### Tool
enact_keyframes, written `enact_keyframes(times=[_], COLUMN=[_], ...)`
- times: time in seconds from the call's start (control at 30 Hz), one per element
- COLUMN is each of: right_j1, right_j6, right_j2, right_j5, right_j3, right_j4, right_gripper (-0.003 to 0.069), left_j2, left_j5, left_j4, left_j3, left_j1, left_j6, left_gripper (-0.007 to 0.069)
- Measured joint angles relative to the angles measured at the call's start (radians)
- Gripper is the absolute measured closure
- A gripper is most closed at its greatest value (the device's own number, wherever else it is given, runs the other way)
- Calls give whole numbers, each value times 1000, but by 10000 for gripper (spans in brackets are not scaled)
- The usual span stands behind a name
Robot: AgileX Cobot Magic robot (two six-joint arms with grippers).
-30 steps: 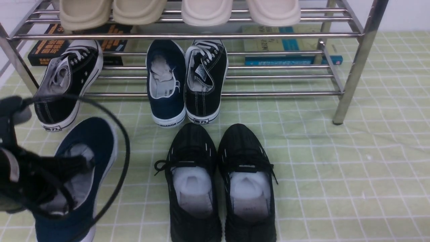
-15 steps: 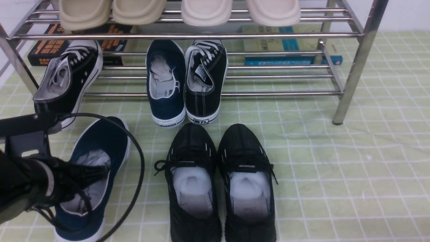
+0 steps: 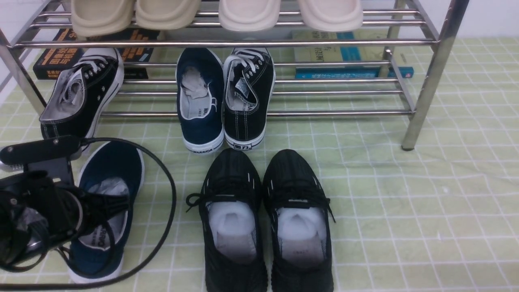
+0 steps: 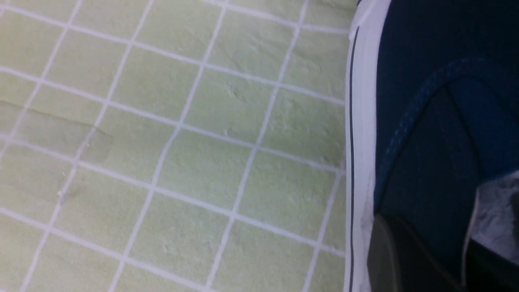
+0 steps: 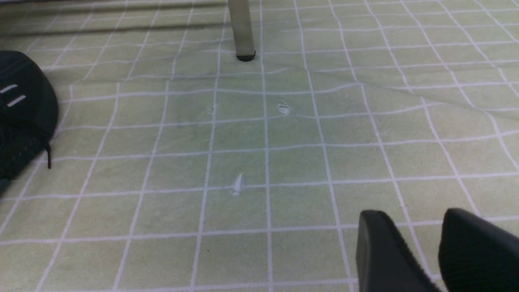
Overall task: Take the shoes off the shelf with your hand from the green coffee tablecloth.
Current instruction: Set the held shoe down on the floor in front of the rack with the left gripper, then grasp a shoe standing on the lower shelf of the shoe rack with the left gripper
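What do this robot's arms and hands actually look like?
The left gripper has dark fingers, and its arm is bulky and black, with a pale curved band, small screws and a thick black cable in a big loop. Of the right one, only two dark, blunt-tipped gripper fingers show.

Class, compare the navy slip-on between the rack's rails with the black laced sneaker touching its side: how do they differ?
Colour: the slip-on is navy; the sneaker is black.
Fastening: the slip-on has no laces, while the sneaker has white ones.
Inside: the slip-on holds crumpled stuffing; the sneaker shows a patterned tag.
Heel: the slip-on's reads WARRIOR; the sneaker's bears a white label with different characters.
Both have white soles and heels facing the camera.
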Motion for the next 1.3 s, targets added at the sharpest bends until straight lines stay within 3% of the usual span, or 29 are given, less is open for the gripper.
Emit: enact_keyframes(times=[0.43, 0.63, 0.77, 0.83, 0.93, 0.97, 1.0, 1.13, 1.3], right_j1=[0, 0, 0, 0, 0, 0, 0, 0, 0], right_j6=[0, 0, 0, 0, 0, 0, 0, 0, 0], right_j2=[0, 0, 0, 0, 0, 0, 0, 0, 0], right_j5=[0, 0, 0, 0, 0, 0, 0, 0, 0], right_j3=[0, 0, 0, 0, 0, 0, 0, 0, 0], right_j4=[0, 0, 0, 0, 0, 0, 0, 0, 0], right_gripper=[420, 420, 420, 420, 420, 420, 420, 420, 420], left_j2=[101, 105, 66, 53, 0, 0, -20, -39, -42], left_j5=[-15, 19, 127, 164, 267, 271, 300, 326, 313], left_j4=[32, 34, 5, -13, -142, -153, -264, -455, -682], left_j3=[0, -8, -39, -51, -122, -127, -173, -270, -428], left_j1=[0, 0, 0, 0, 0, 0, 0, 0, 0], left_j6=[-34, -34, -12, 16, 178, 178, 286, 466, 671], left_gripper=[566, 454, 330, 306, 254, 253, 247, 253, 376])
